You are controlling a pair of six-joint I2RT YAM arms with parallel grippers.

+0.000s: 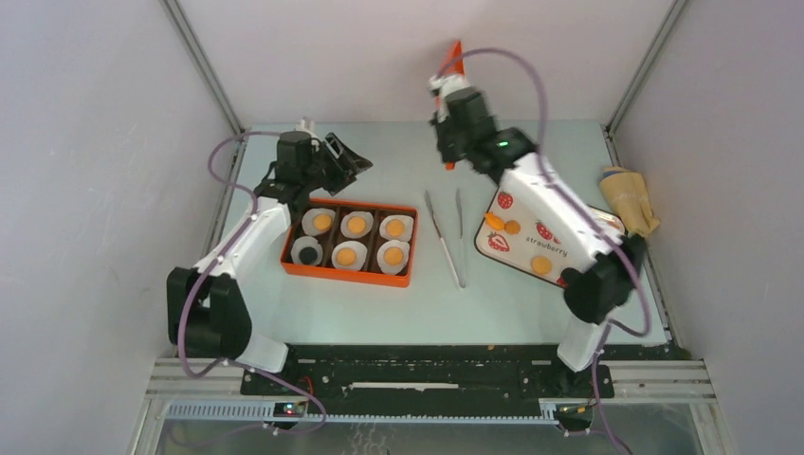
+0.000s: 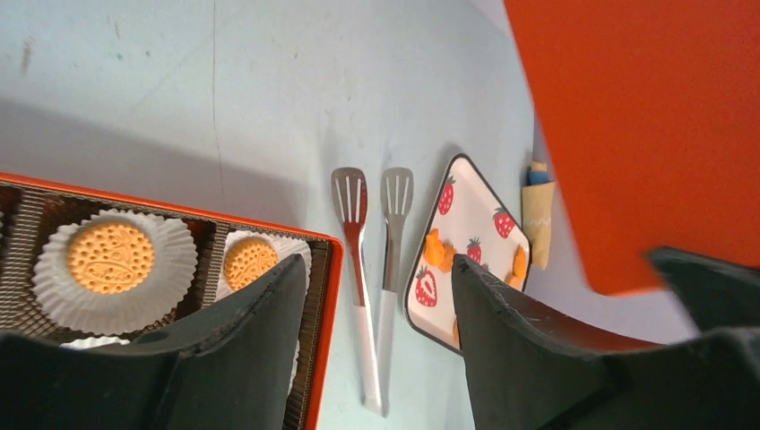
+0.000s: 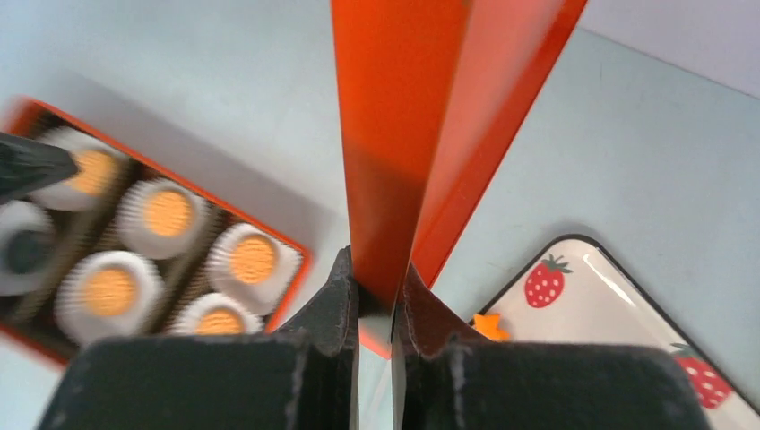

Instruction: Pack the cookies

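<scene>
Five round orange cookies (image 1: 357, 225) sit in white paper cups in the open orange box (image 1: 341, 276). The sixth cup, front left (image 1: 307, 253), has a dark centre. More cookies (image 1: 541, 265) lie on the strawberry plate (image 1: 555, 248). My right gripper (image 3: 376, 269) is shut on the orange lid (image 3: 403, 116) and holds it upright, high above the table's back; it also shows in the top view (image 1: 447, 87). My left gripper (image 2: 378, 264) is open and empty, above the box's back edge (image 1: 349, 154). Boxed cookies also show in the left wrist view (image 2: 111, 257) and the right wrist view (image 3: 254, 258).
Metal tongs (image 1: 446, 237) lie between the box and the plate, also in the left wrist view (image 2: 358, 233). A beige glove-like object (image 1: 628, 197) lies at the table's right edge. White walls and frame posts enclose the table.
</scene>
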